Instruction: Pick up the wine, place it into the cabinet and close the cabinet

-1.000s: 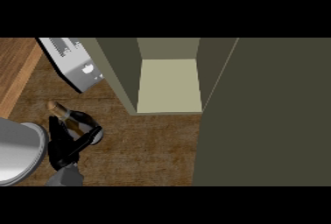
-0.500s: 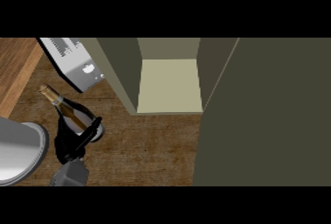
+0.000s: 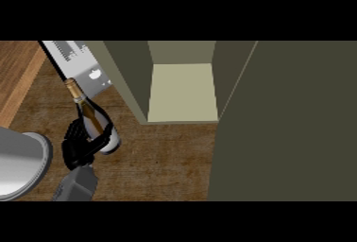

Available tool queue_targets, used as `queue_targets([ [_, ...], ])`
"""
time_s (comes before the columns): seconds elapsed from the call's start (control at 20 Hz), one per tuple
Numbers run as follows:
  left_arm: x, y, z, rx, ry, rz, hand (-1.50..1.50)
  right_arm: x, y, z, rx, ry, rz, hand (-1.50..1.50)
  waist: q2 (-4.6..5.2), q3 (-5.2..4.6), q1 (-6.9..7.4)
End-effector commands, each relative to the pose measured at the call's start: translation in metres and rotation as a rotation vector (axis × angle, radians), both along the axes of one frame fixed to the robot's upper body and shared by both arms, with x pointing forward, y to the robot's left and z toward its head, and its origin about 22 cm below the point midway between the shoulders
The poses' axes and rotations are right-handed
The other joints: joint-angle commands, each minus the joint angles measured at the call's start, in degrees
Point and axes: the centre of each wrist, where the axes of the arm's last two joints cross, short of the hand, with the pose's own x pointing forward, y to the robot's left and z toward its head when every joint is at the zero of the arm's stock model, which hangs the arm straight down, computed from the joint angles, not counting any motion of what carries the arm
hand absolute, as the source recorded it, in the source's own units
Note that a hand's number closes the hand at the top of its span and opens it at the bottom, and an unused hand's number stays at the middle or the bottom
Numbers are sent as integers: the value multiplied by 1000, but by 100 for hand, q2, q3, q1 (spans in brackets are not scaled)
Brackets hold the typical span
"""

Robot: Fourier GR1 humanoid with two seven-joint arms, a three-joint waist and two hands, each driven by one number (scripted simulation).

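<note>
Now you see the left hand [image 3: 80,144] grasping the wine bottle [image 3: 94,118] low on its body, neck tilted up-left, beside the open cabinet [image 3: 182,92].

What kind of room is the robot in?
Probably a kitchen. There is a wooden counter, an open cabinet with a pale shelf inside, and a big metal pot or bowl at the left. The left robot hand is holding a wine bottle beside the cabinet.
</note>
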Motion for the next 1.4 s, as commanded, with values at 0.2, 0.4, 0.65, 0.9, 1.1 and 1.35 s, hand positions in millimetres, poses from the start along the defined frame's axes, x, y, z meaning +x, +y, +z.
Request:
queue_targets([
  [0.2,-8,-7,-1,55,-101,-244,150,-36,-10,23,80,-44,37,-150,-40,5,38],
  [0.4,-47,-4,-16,8,-178,-482,150,-31,-9,18,53,-38,31,-150,-74,12,89],
  [0.65,-48,-23,6,-3,-302,-557,150,-43,-12,24,79,-52,32,-150,-67,13,90],
  [0.9,-42,-33,51,9,-309,-625,150,-32,-15,12,63,-55,6,-150,-37,17,96],
  [1.1,-54,-69,77,-9,-319,-643,150,-32,-13,14,73,-47,19,-150,-40,12,101],
  [1.35,-37,-100,125,61,-332,-651,150,-40,-17,21,55,-40,26,-150,-35,11,42],
])
